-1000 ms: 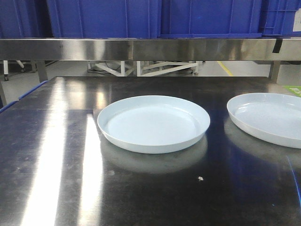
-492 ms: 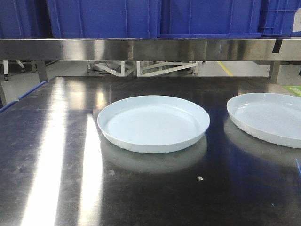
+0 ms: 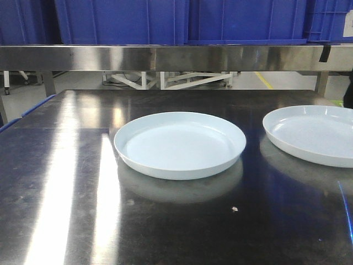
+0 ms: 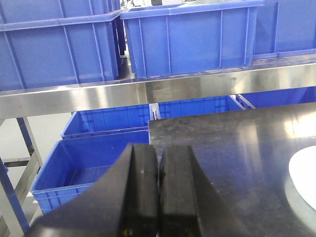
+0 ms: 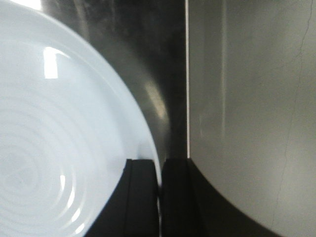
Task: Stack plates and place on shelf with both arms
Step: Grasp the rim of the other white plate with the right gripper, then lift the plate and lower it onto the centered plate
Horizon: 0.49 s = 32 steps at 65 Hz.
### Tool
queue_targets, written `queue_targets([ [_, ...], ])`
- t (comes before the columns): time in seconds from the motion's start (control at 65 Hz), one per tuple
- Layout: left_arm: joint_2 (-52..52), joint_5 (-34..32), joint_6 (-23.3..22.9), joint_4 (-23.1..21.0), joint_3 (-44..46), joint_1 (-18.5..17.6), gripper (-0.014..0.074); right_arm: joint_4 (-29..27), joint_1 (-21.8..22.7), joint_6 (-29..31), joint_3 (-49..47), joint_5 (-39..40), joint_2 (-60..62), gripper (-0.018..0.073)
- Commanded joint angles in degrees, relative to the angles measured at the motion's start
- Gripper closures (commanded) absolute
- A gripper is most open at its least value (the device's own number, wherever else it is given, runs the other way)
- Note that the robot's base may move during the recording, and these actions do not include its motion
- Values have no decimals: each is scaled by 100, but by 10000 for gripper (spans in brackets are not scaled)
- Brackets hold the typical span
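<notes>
Front view: two pale bluish-white, glossy round plates lie well apart on the dark steel table (image 3: 66, 182), the centre plate (image 3: 180, 144) and the right plate (image 3: 311, 135), both below the steel shelf (image 3: 165, 57).
Left wrist view: my left gripper (image 4: 159, 153) is clenched on nothing, near the table's left edge.
Right wrist view: my right gripper (image 5: 159, 170) pinches the right plate's rim.
Risk: the hold is thin and one-sided on a glossy rim, so the plate could slip or tip when lifted.
Markings: none legible.

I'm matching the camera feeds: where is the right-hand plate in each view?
Front view: right-hand plate at the right edge, cut off.
Left wrist: not clearly; the white sliver at right is probably the middle plate.
Right wrist: fills the left half, rim in the right gripper's jaws.
Shared: the dark table.
</notes>
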State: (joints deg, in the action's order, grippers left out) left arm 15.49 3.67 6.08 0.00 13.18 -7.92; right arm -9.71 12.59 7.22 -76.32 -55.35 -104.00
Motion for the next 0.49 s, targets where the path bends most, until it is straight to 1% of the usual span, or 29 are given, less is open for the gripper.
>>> queue_targets([
  [0.0, 25, -470, -36, -43, 175, 3, 514, 30, 56, 36, -378, -163, 457, 503],
  [0.092, 25, -470, -36, -43, 175, 3, 514, -1, 64, 36, -625, -408, 613, 503],
  [0.231, 25, -470, -36, -43, 175, 3, 514, -319, 71, 36, -909, -572, 847, 503],
  [0.308, 25, -470, -36, -43, 175, 3, 514, -648, 71, 36, -1012, -583, 999, 503],
  [0.385, 25, -470, -36, -43, 175, 3, 514, -1098, 44, 36, -1014, -597, 1154, 503],
  [0.431, 25, -470, -36, -43, 175, 3, 514, -1335, -35, 36, -1014, -640, 1209, 503],
  [0.477, 25, -470, -36, -43, 175, 3, 514, -1456, -151, 30, -1014, -678, 1240, 503],
])
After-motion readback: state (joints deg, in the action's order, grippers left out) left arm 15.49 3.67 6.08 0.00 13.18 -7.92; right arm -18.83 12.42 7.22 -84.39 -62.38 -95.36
